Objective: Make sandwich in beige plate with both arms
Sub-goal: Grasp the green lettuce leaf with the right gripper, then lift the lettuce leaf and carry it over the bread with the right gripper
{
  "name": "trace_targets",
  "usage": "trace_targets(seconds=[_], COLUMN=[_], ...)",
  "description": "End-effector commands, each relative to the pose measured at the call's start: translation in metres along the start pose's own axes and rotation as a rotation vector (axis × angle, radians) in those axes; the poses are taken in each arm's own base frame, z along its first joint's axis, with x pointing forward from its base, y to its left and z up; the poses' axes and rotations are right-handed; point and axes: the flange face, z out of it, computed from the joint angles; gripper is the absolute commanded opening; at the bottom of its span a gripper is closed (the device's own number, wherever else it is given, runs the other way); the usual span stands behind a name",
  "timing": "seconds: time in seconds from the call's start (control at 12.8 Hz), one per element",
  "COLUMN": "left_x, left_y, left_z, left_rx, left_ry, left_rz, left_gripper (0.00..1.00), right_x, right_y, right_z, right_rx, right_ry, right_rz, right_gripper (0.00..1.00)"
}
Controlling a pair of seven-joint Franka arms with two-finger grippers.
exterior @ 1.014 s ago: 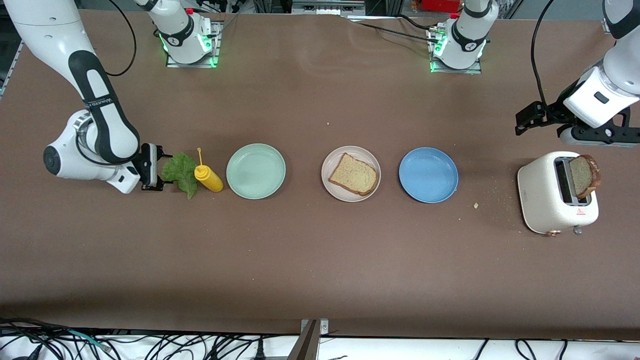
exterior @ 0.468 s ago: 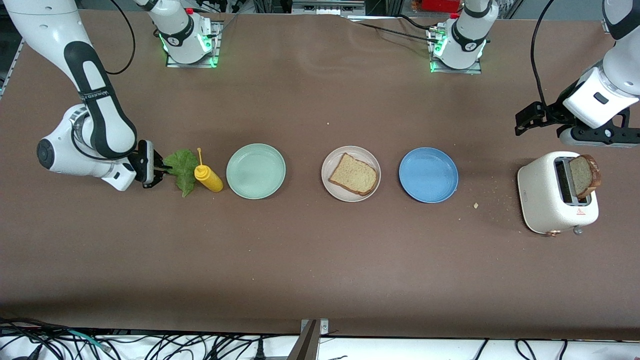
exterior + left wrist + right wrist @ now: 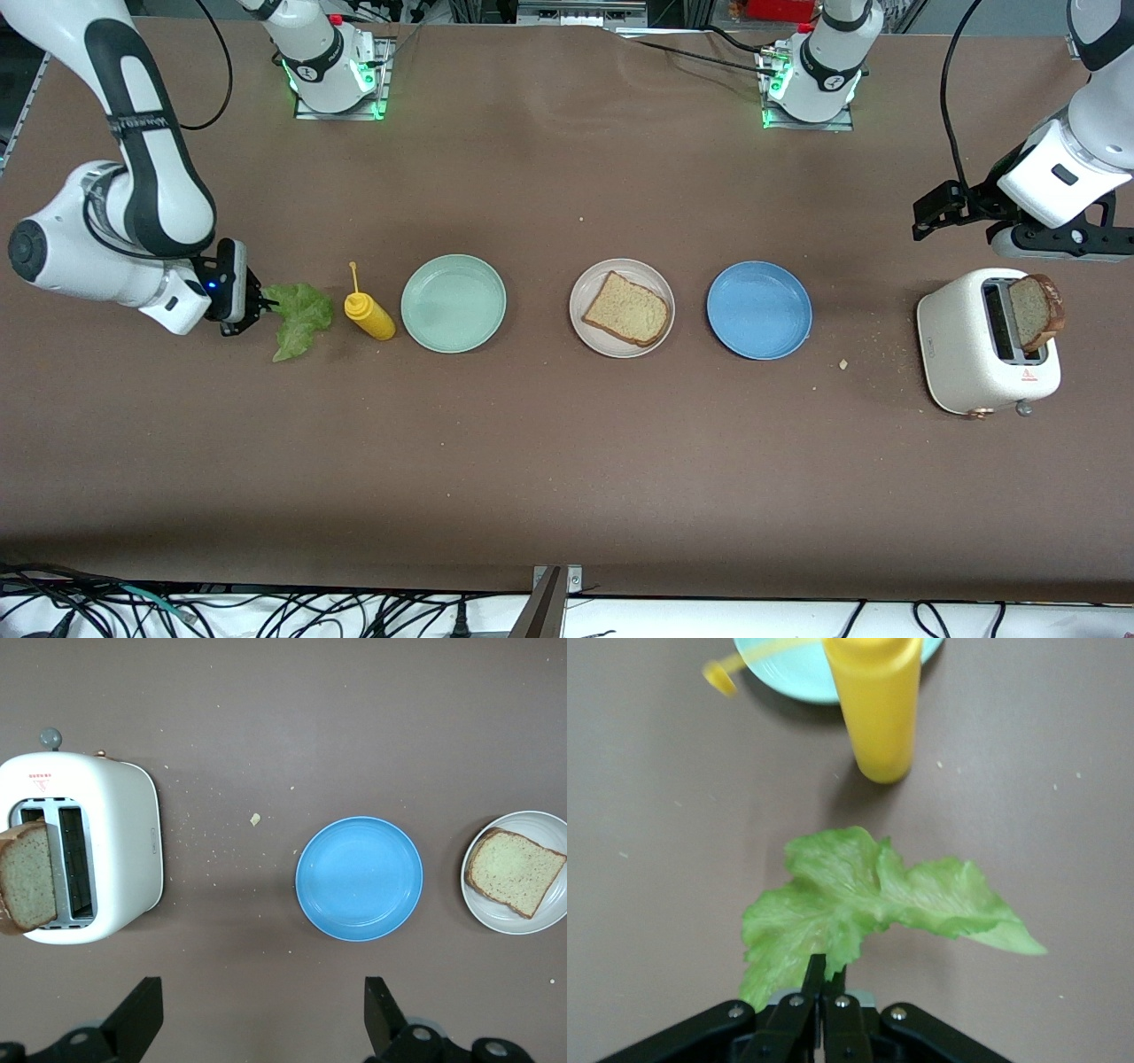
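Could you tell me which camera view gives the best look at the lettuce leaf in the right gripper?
The right wrist view: the lettuce leaf fills its middle, with the right gripper shut on its edge. The front view shows the leaf small beside the yellow squeeze bottle. The left wrist view does not show it.
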Motion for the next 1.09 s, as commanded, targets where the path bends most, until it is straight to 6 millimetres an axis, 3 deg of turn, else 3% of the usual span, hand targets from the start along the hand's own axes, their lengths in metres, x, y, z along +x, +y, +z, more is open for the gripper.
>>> trace_targets(seconds=[0.0, 0.16, 0.31, 0.62, 0.78, 1.01], left_x=[0.0, 0.0, -0.001, -0.001, -0.001, -0.001], left_y=[-0.002, -0.001, -0.001, 0.002, 0.001, 0.003], left_z=[-0.004, -0.003, -0.003, -0.004, -0.004, -0.004], left_rx=[-0.011, -0.007, -0.007, -0.007, -0.007, -0.005], left_ry=[-0.007, -0.015, -0.016, -0.015, -0.016, -0.016], left_rz=[0.009, 0.011, 0.011, 0.017, 0.015, 0.019], left_gripper=[1.0, 1.0, 1.0, 1.0, 1.0, 1.0], right_x=[0.022, 0.04, 0.08, 0.17, 0.222, 0.298], right_y=[-0.004, -0.011, -0.019, -0.021, -0.021, -0.015], right_z=[-0.046, -0.072, -0.094, -0.115, -0.108, -0.063], right_rx=[0.054, 0.099, 0.122, 0.149, 0.154, 0.128], right_ry=[0.01, 0.025, 0.03, 0.018, 0.035, 0.024], right_rz=[0.047, 0.117, 0.152, 0.254, 0.325, 0.395], right_gripper=[0.0, 0.0, 0.0, 0.0, 0.0, 0.0])
